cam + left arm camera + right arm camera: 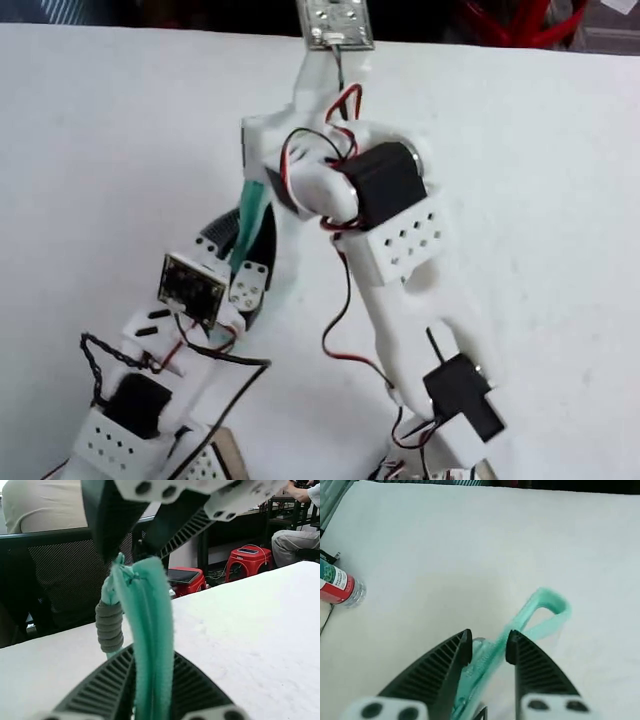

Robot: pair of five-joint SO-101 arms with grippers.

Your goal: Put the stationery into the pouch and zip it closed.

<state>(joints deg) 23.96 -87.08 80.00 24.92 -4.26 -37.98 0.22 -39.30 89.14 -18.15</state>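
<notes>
The left gripper [152, 652] is closed on the lower edge of the soft teal-green cloth pouch [150, 605]. It pinches the pouch flat between its black ribbed fingers. The pouch is held up above the white worktop [250, 630]. Just beside the pouch hangs a short grey ribbed piece [109, 627] (a zip pull or a pen end, I cannot tell which). At the top of the pouch the right gripper [487, 647] is closed on it too, near the pouch's teal-green loop [552, 604]. Well apart from the pouch, a red-and-white round bottle [337, 586] sits on the worktop.

Each gripper holds one end of the pouch, so I think the filling part is over, or nearly. This looks like the zipping step. What is left is the zip itself. I cannot see if it is shut all the way, part way, or not at all.
</notes>
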